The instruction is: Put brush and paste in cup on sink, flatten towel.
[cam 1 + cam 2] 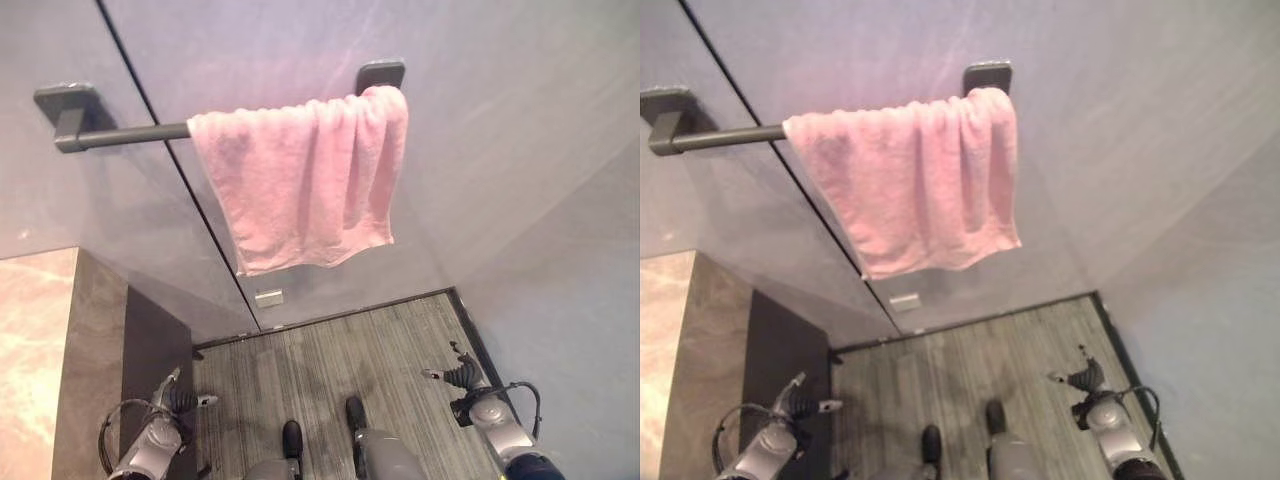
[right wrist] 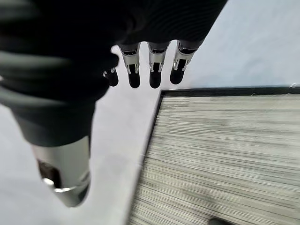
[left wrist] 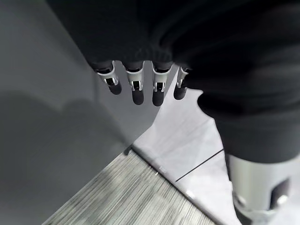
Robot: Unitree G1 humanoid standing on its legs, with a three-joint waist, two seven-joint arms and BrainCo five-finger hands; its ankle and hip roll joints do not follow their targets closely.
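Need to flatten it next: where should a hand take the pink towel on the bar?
Probably pinch the pink towel at its bunched upper edge near the bar's right mount, coming from the front, then draw it left along the bare bar.

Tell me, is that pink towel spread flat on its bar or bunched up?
Bunched. The pink towel hangs crowded toward one end of the bar, with folds along its top and a slanted lower edge.
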